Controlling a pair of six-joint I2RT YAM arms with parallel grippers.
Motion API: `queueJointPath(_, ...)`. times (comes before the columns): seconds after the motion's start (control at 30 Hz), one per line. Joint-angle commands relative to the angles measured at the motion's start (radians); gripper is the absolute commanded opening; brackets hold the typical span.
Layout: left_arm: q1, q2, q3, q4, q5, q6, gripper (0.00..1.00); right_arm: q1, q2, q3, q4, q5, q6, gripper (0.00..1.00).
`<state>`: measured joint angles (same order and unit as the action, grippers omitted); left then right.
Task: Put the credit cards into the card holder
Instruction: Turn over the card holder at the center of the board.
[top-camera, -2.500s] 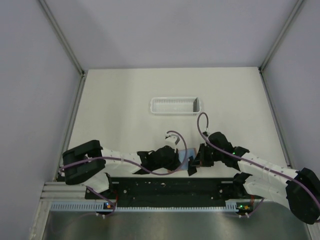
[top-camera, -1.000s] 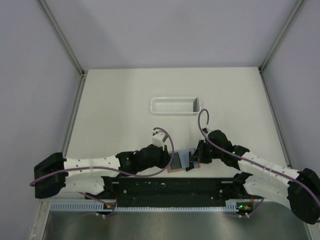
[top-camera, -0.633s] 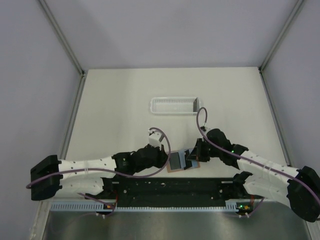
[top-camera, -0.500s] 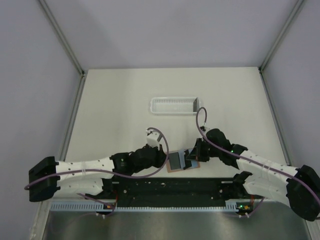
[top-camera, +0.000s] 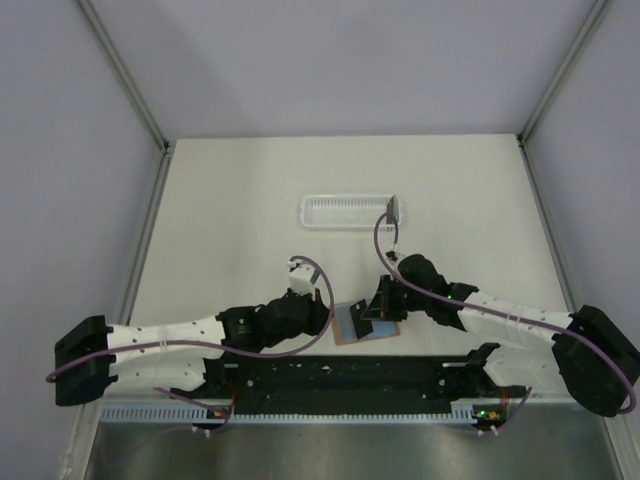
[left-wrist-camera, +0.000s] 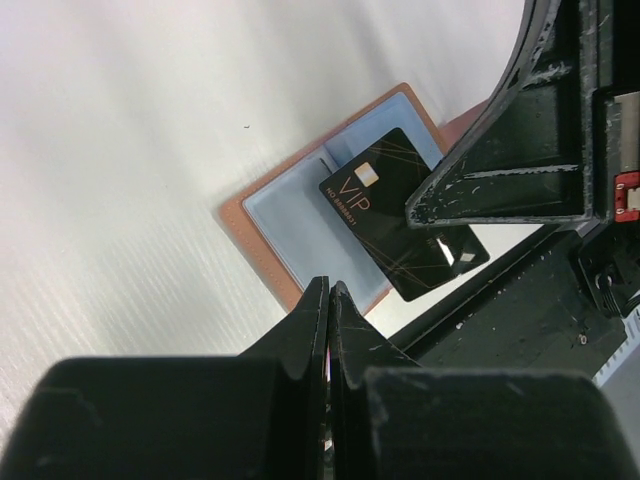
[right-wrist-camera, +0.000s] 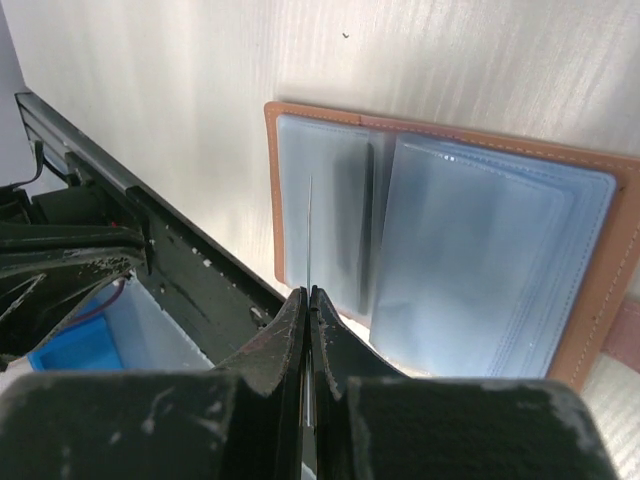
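One card (left-wrist-camera: 385, 200), black w/ "VIP" on it, is pinched by its edge in the right end effector (top-camera: 370, 310), clamped tight. It sits over the card holder (top-camera: 350, 325), which lies open on the tabletop (top-camera: 250, 200), pale blue panels up.

What's changed: a couple of secs ago the left arm was crowding right over the card holder. It's now pulled off to the holder's left side. The left end effector (top-camera: 325, 312) is closed w/ nothing in it, fingers pressed together, near the holder but not on it. Meanwhile the right arm has reached further in, so its card now hangs above the holder, not beside it.

From the right wrist cam the card (right-wrist-camera: 310, 230) shows edge-on, a thin line aimed at the panel next to the holder's fold (right-wrist-camera: 450, 260). Can't tell if the tip touches yet.

Meaning, imo: handover's done and the slot is exposed, so insertion of card no. 1 is starting. Nothing pins the holder, so it may skid. Can't make out the 2nd card for sure.
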<state>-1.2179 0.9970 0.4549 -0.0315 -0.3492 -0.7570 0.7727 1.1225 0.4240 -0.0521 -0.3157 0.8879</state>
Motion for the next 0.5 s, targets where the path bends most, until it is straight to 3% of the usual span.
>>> queueJointPath(0.0, 0.004, -0.002, -0.009, 0.010, -0.014, 0.001, 0.00, 0.025, 0.057, 0.056, 0.054, 0.035, -0.007, 0.00)
queueJointPath(0.47, 0.004, 0.130, 0.011, 0.082, 0.013, -0.002, 0.00, 0.027, -0.102, 0.025, -0.055, 0.164, -0.076, 0.00)
